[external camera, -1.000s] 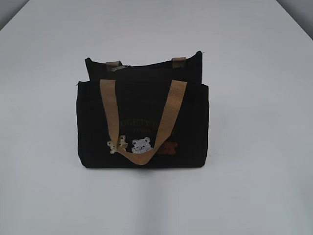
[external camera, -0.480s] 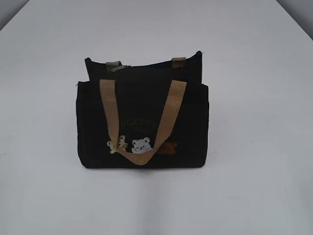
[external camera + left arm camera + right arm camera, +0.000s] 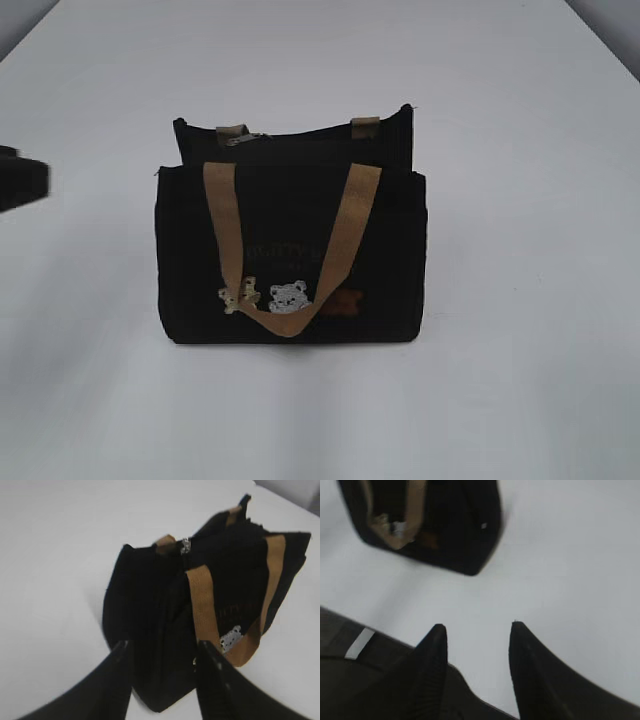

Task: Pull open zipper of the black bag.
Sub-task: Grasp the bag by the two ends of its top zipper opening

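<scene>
Black bag point(image 3: 291, 255) stood upright at the middle of the white table point(image 3: 520, 380), its front facing the exterior camera. Nearest on that front sat the small bear patches point(image 3: 288, 298), with the tan handle point(image 3: 292, 250) looping down over them. Farther back, along the top edge, ran the zipper point(image 3: 243, 138), its silver pull at the left end beside a tan strap tab. The left gripper point(image 3: 162, 655) hovered just short of the bag's left end, jaws apart and empty. The right gripper point(image 3: 477, 632) hung over bare table well away from the bag, jaws parted, holding nothing
</scene>
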You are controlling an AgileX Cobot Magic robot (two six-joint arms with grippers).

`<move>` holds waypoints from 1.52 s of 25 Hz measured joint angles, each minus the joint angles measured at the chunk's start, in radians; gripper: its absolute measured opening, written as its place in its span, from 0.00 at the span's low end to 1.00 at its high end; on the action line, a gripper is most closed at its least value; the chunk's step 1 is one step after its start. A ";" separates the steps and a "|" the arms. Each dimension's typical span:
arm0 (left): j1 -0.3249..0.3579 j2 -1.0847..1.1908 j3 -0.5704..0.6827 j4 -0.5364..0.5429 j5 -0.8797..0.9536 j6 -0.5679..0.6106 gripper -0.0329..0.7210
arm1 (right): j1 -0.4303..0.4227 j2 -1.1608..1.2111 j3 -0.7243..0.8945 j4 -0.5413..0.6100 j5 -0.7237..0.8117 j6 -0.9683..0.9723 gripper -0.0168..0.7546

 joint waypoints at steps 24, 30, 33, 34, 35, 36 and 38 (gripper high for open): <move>-0.141 0.852 -0.246 -0.475 0.006 0.743 0.13 | 0.273 1.742 -1.006 0.627 -0.249 -0.952 0.44; -0.141 0.852 -0.246 -0.485 0.004 0.751 0.13 | 0.284 1.941 -1.160 0.603 -0.220 -0.911 0.44; -0.141 0.852 -0.246 -0.490 0.004 0.753 0.13 | 0.314 1.988 -1.184 0.581 -0.213 -0.894 0.41; -0.141 0.852 -0.246 -0.491 0.004 0.753 0.13 | 0.326 2.001 -1.186 0.578 -0.212 -0.889 0.37; -0.141 0.852 -0.246 -0.491 0.004 0.753 0.13 | 0.338 2.008 -1.185 0.573 -0.209 -0.879 0.30; -0.141 0.852 -0.246 -0.491 0.003 0.753 0.13 | 0.346 2.010 -1.185 0.563 -0.207 -0.864 0.21; -0.141 0.852 -0.246 -0.491 0.003 0.753 0.13 | 0.345 2.005 -1.194 0.529 -0.205 -0.805 0.06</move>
